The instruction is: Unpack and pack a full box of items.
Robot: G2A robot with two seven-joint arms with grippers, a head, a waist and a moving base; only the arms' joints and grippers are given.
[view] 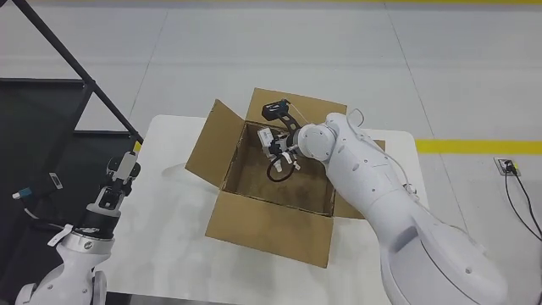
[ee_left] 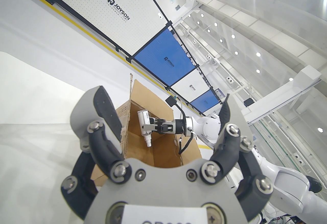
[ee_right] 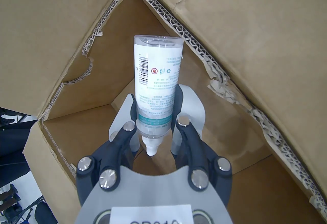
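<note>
My right pincer (ee_right: 155, 100) is closed on a white bottle (ee_right: 157, 69). Its two fingers press the lower part of the body, just above the nozzle. The nozzle points back to my wrist and the clear flat end points away from it. I hold the bottle in the open top of the cardboard box (ee_right: 63, 18), near the box's far left corner, not touching the walls. The box stands in the middle of the table (view: 169, 220) with its flaps spread out. My left pincer (ee_left: 163, 102) is open and holds nothing. It hangs at the left edge of the table, well apart from the box.
</note>
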